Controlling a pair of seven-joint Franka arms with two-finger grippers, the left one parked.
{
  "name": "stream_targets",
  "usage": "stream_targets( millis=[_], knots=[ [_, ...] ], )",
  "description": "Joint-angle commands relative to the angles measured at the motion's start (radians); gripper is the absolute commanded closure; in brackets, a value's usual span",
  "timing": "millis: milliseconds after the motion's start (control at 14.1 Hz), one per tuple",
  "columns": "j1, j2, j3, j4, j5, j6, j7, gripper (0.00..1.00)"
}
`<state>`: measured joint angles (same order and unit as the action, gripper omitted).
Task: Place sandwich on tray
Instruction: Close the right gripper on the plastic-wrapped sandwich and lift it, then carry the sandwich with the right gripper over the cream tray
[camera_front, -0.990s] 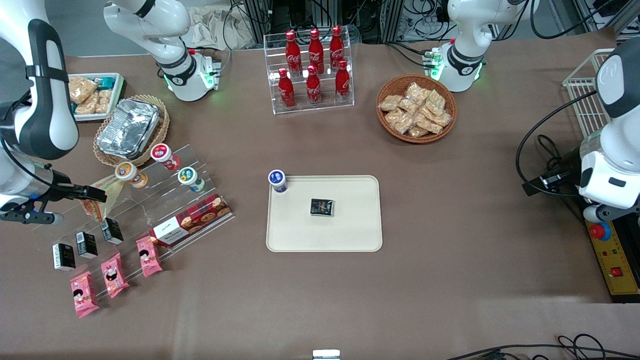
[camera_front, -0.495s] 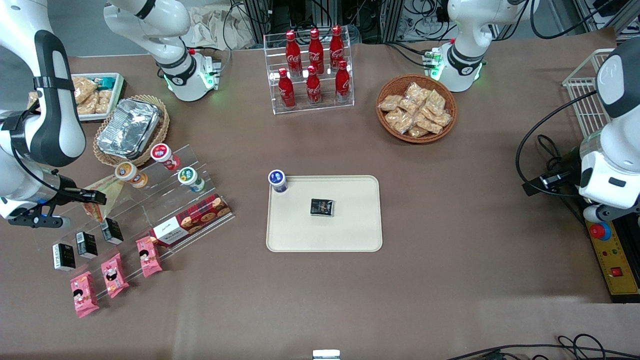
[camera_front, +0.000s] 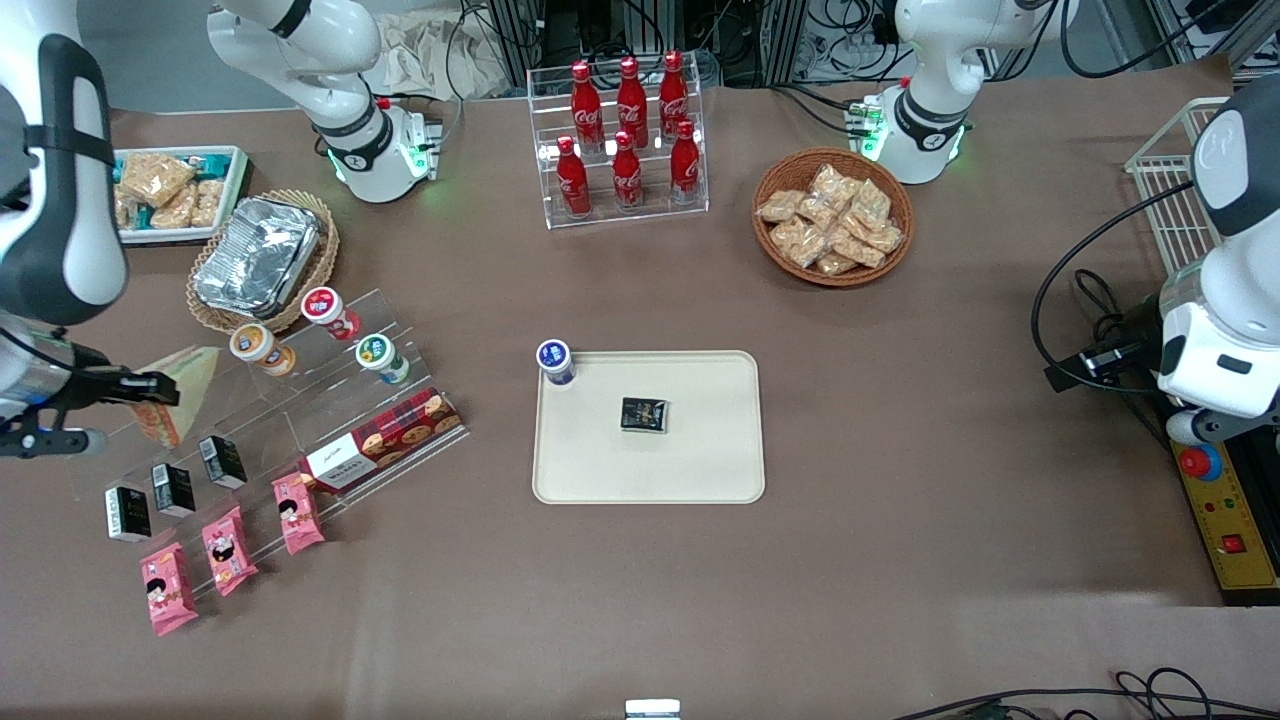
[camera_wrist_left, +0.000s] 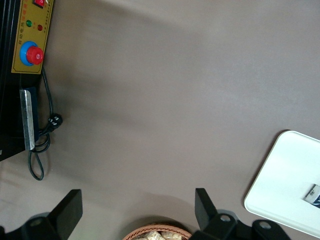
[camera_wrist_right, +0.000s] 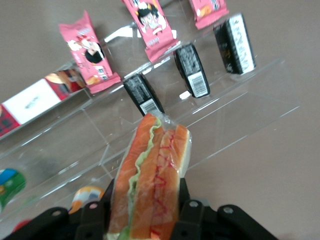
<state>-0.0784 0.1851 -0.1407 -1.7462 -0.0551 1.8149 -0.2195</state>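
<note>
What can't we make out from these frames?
- Gripper fingertips: the sandwich covers their inner sides in the right wrist view, though it is clearly clamped.
- Sandwich filling: only a pale side and an orange-red edge show in the front view.
- Tray: cut off by the frame edge in the left wrist view.
- Dark packet on the tray: label too small to read in the front view.

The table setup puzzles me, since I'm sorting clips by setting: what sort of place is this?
Likely a lab mock-up of a snack shop: cola bottles on a clear rack, cables and an emergency-stop box. The gripper holds the sandwich above the display steps.
</note>
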Motion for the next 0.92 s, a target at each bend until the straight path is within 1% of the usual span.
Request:
stream_targets(
  millis=[0,141,283,495,636,778,848],
  knots=[
    [0.015,0.047,0.028,0.176,-0.008,-0.147,-0.050,0.50],
    [0.046,0.037,0.091,0.236,-0.008,-0.193,-0.055,0.50],
    [0.072,0.037,0.177,0.273,0.000,-0.201,-0.054,0.50],
    [0.077,0.069,0.372,0.280,0.008,-0.142,-0.058,0.50],
    [0.078,0.108,0.487,0.280,0.006,-0.082,-0.102,0.49],
    [0.095,0.154,0.579,0.280,0.005,-0.049,-0.106,0.49],
    [0.126,0.174,0.599,0.280,-0.005,-0.034,-0.104,0.49]
  ],
)
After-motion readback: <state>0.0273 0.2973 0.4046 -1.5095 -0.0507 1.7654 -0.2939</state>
